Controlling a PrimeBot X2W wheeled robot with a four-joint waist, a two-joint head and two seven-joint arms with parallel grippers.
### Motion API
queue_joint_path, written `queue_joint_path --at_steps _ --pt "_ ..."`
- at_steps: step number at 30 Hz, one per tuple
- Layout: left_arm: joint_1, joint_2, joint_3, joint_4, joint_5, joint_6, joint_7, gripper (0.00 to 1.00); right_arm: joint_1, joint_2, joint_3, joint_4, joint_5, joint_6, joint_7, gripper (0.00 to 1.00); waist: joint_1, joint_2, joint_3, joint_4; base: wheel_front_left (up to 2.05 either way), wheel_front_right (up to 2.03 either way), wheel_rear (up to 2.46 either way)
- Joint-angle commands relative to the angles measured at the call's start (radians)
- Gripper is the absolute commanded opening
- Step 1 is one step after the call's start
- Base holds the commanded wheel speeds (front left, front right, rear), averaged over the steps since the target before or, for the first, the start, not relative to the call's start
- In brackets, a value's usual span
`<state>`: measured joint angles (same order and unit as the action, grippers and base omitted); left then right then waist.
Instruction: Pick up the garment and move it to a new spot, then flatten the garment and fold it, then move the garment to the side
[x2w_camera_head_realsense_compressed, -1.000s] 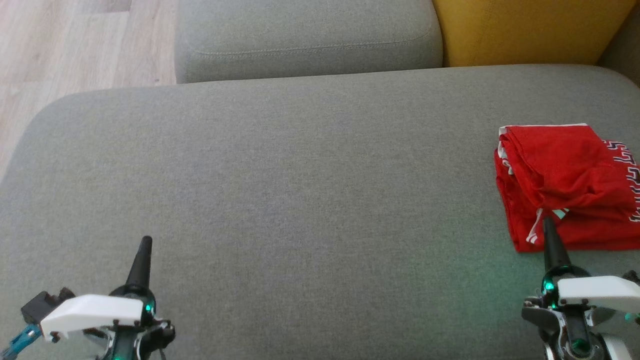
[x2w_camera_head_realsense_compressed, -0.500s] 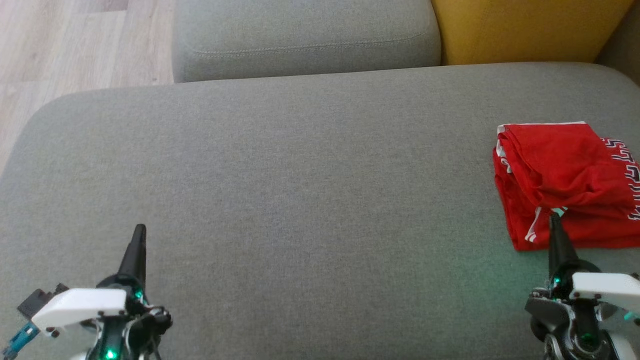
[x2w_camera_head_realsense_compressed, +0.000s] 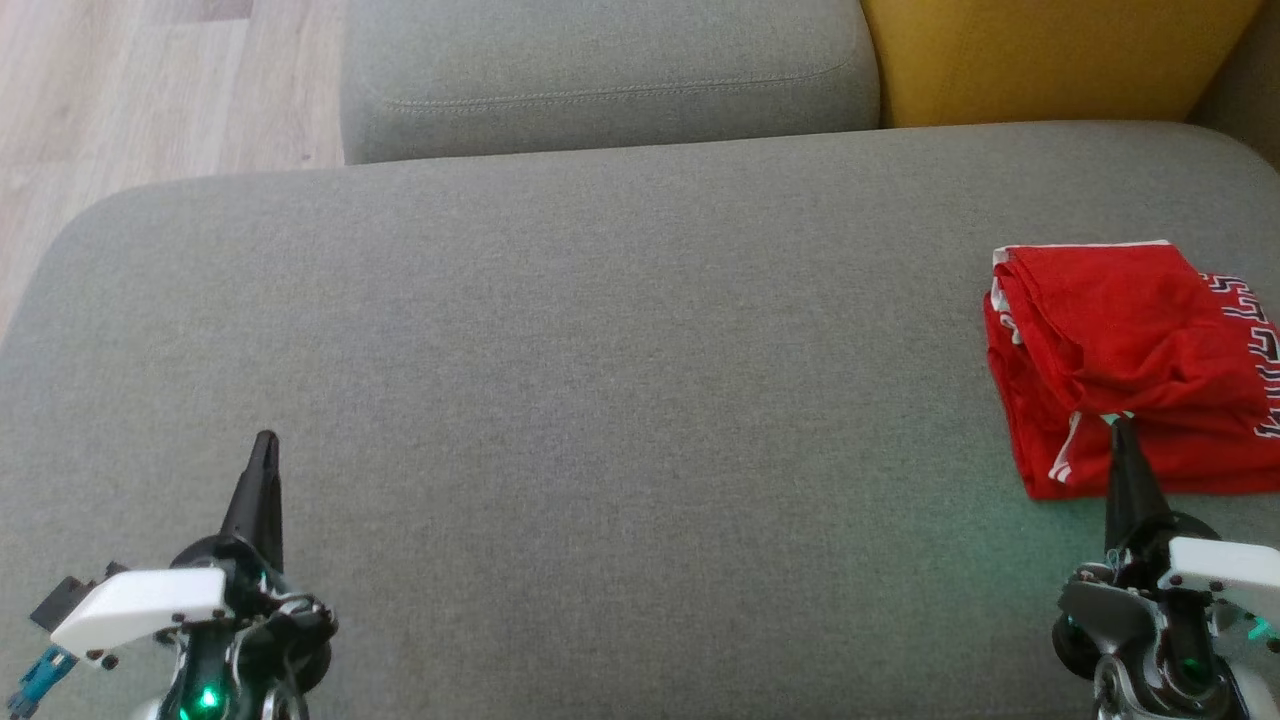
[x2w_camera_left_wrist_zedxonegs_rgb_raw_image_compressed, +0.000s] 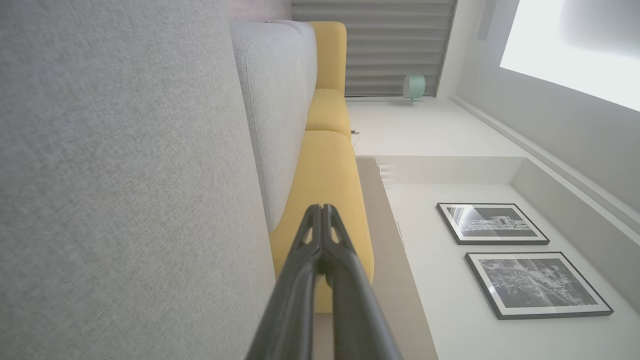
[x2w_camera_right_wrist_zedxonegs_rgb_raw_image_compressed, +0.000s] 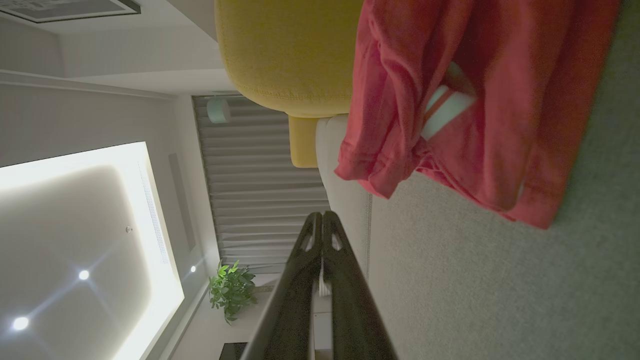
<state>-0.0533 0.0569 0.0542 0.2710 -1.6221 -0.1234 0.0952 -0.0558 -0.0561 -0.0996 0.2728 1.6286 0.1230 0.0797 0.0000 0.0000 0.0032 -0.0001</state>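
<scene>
The garment (x2w_camera_head_realsense_compressed: 1130, 365) is red with white trim and a black-and-white patterned band, folded into a compact bundle at the right side of the grey cushion (x2w_camera_head_realsense_compressed: 600, 400). In the right wrist view the garment (x2w_camera_right_wrist_zedxonegs_rgb_raw_image_compressed: 480, 110) lies just ahead of my fingers. My right gripper (x2w_camera_head_realsense_compressed: 1122, 425) is shut and empty, its tip over the garment's near part in the head view. At the lower left, far from the garment, my left gripper (x2w_camera_head_realsense_compressed: 265, 440) is shut with nothing in it. Both wrist views show the finger pairs pressed together, left gripper (x2w_camera_left_wrist_zedxonegs_rgb_raw_image_compressed: 322, 207), right gripper (x2w_camera_right_wrist_zedxonegs_rgb_raw_image_compressed: 321, 214).
A second grey cushion (x2w_camera_head_realsense_compressed: 600, 70) and a yellow cushion (x2w_camera_head_realsense_compressed: 1050, 55) stand behind the seat. Wooden floor (x2w_camera_head_realsense_compressed: 130, 90) lies beyond the cushion's far left corner. Broad bare grey fabric stretches between my two grippers.
The left gripper's tip has moved a little up and to the left in the head view. The right gripper's body has shifted a little to the right there. The garment lies as before.
</scene>
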Motion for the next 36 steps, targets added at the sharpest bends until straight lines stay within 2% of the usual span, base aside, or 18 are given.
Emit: queue_joint_path --at_steps 1,36 --pt "-0.053 0.007 0.042 -0.026 -0.001 -0.007 0.004 0.0 -0.049 -0.018 0.019 -0.03 0.008 0.008 0.007 0.0 0.0 0.0 0.0 0.0 0.0 0.0 0.0" --pt "-0.054 0.002 0.049 -0.026 0.005 -0.007 0.009 0.0 -0.05 -0.01 0.007 -0.029 -0.002 0.008 0.017 0.0 0.0 0.0 0.0 0.0 0.0 0.0 0.0"
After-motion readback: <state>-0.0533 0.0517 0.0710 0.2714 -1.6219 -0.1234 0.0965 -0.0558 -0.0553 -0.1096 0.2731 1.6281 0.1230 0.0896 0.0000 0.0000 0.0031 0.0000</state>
